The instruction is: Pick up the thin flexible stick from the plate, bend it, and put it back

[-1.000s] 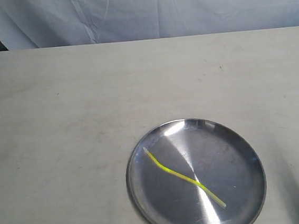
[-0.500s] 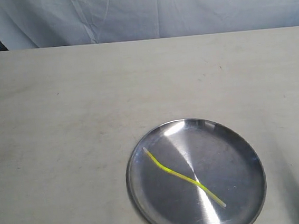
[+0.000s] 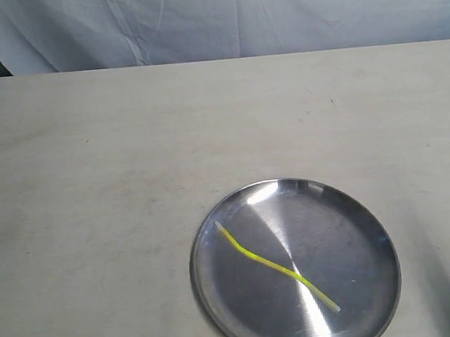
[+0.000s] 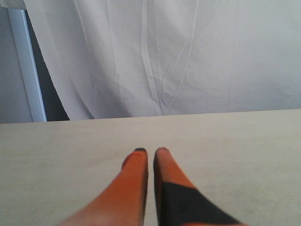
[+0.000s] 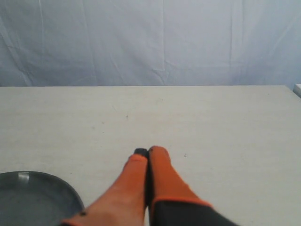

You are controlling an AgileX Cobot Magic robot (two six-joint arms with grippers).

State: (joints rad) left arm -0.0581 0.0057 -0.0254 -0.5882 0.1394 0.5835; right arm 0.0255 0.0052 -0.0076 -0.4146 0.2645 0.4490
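A round silver plate (image 3: 350, 228) lies on the pale table at the lower middle-right of the exterior view. Across it runs the thin yellow-green stick (image 3: 276, 267), slightly kinked, lying loose. Neither gripper shows in the exterior view. The left wrist view shows my left gripper (image 4: 149, 151) over bare table, its orange fingers nearly touching, with nothing between them. My right gripper (image 5: 146, 151) is shut and empty, with the plate's rim (image 5: 70, 193) at the frame's lower corner beside it. The stick is out of both wrist views.
The pale table (image 3: 129, 162) stretches wide around the plate. A white cloth backdrop (image 3: 274, 12) hangs behind the table's far edge. A pale upright post (image 4: 28, 70) stands beside the cloth in the left wrist view.
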